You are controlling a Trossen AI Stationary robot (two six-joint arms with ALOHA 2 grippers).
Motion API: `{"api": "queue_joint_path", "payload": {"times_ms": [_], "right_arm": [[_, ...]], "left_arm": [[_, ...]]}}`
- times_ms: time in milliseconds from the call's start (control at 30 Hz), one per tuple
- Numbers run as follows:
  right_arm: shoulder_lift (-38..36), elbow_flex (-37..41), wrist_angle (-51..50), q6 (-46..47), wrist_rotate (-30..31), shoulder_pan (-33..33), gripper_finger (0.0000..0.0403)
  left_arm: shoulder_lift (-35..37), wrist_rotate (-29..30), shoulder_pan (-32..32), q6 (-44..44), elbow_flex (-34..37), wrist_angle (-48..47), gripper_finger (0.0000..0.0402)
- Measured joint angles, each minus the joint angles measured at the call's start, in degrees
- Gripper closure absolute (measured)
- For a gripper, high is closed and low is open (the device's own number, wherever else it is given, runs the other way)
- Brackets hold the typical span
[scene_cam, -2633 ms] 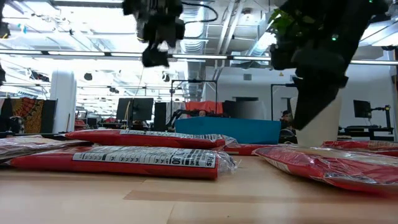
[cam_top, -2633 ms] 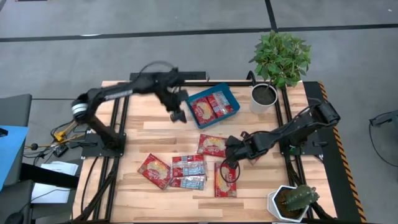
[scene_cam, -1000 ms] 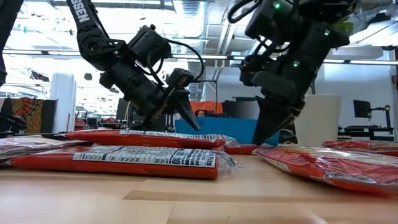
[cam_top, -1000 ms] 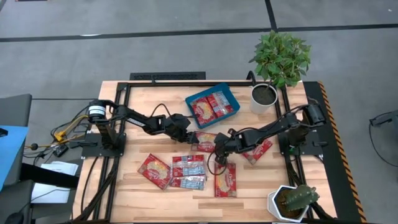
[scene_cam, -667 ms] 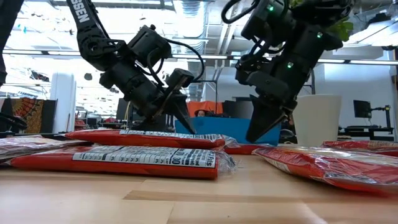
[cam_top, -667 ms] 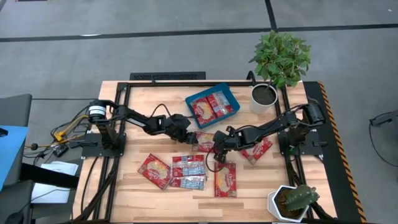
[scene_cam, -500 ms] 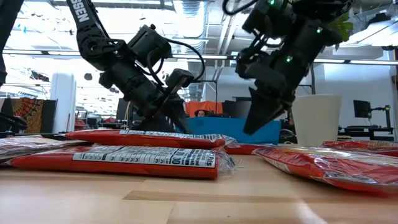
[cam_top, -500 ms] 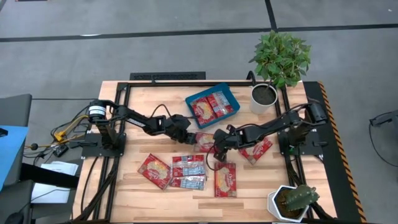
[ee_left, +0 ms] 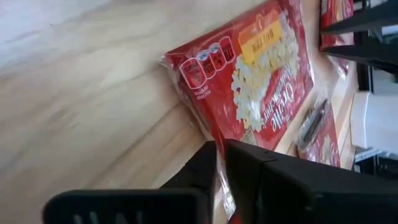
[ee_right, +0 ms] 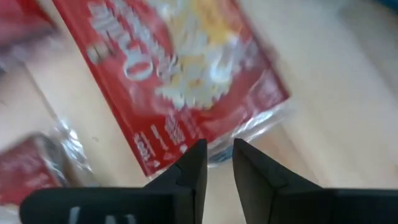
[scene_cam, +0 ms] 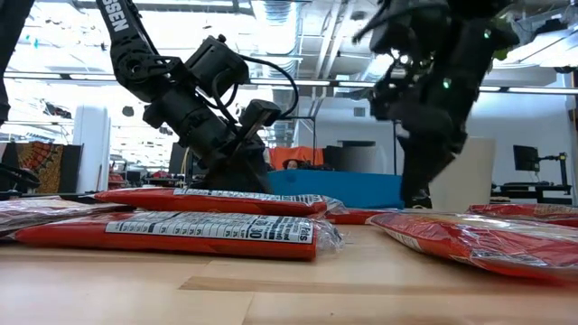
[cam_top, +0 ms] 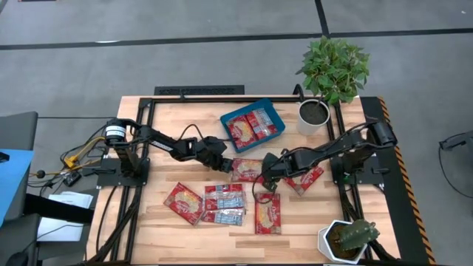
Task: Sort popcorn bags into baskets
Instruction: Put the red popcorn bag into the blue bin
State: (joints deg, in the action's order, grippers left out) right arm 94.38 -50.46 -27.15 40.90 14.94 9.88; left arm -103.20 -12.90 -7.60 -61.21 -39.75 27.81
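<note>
A red popcorn bag (cam_top: pixel 249 170) lies on the table's middle between my two grippers. My left gripper (cam_top: pixel 227 166) is shut at its left edge and also shows in the low view (scene_cam: pixel 248 176). My right gripper (cam_top: pixel 264 177) hovers at that bag's near right corner, its fingers a narrow gap apart, with the bag's clear film edge (ee_right: pixel 217 152) just ahead of them. The teal basket (cam_top: pixel 227 118) at the far middle holds two bags. Several more bags (cam_top: pixel 224 205) lie flat toward the near edge. My left gripper pinches the red bag's left edge near a corner (ee_left: pixel 217 134) between its two fingers. The fingers slant down from the table's left. The bag lies flat on the wood beyond the fingers.
A white pot with a leafy plant (cam_top: pixel 314 114) stands right of the basket. A white cactus pot (cam_top: pixel 346 238) stands at the near right corner. One red bag (cam_top: pixel 307 177) lies under my right arm, and another (cam_top: pixel 267 213) lies just near of my right gripper.
My left gripper has shut at the red bag's left edge; its fingers were spread a second ago. My right gripper has stayed in about the same spot, beside the middle bag's corner. The bags lie as before.
</note>
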Motion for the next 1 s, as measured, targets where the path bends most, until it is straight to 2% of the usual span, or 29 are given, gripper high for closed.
{"api": "queue_joint_path", "payload": {"times_ms": [133, 367, 467, 533, 667, 800, 900, 1000], "right_arm": [[3.3, 0.0, -0.4, 1.9, 0.0, 0.8, 0.0301], [3.5, 0.0, 0.9, 1.3, 0.8, 1.2, 0.0301], [4.7, 0.0, 5.6, -1.5, 1.0, 0.6, 0.0301], [6.0, -0.1, 9.1, -3.5, 0.5, 0.0, 0.0302], [8.6, -0.9, 12.5, -5.0, -0.5, -0.9, 0.0313], [8.8, -1.8, 12.1, -6.5, -1.1, -1.4, 0.0326], [7.9, -2.1, 11.8, -8.1, -1.5, -1.7, 0.0332], [7.0, -2.3, 10.7, -8.3, -2.0, -1.8, 0.0333]], "left_arm": [[0.0, -1.3, 0.1, 0.9, 0.0, 0.0, 0.0307], [0.0, -1.0, 0.0, -0.4, 0.0, 0.2, 0.0160], [0.0, -1.0, 0.2, -1.7, 0.1, 0.2, 0.0120], [0.0, -1.1, 0.2, -2.1, 0.1, -0.1, 0.0108], [0.0, -0.4, 0.2, -2.7, 0.1, -1.3, 0.0111], [0.0, 0.0, 0.2, -3.0, 0.1, -1.5, 0.0141], [0.0, 0.2, 0.2, -3.6, 0.0, -1.4, 0.0191], [0.0, 0.3, 0.2, -3.6, 0.0, -1.7, 0.0264]]}}
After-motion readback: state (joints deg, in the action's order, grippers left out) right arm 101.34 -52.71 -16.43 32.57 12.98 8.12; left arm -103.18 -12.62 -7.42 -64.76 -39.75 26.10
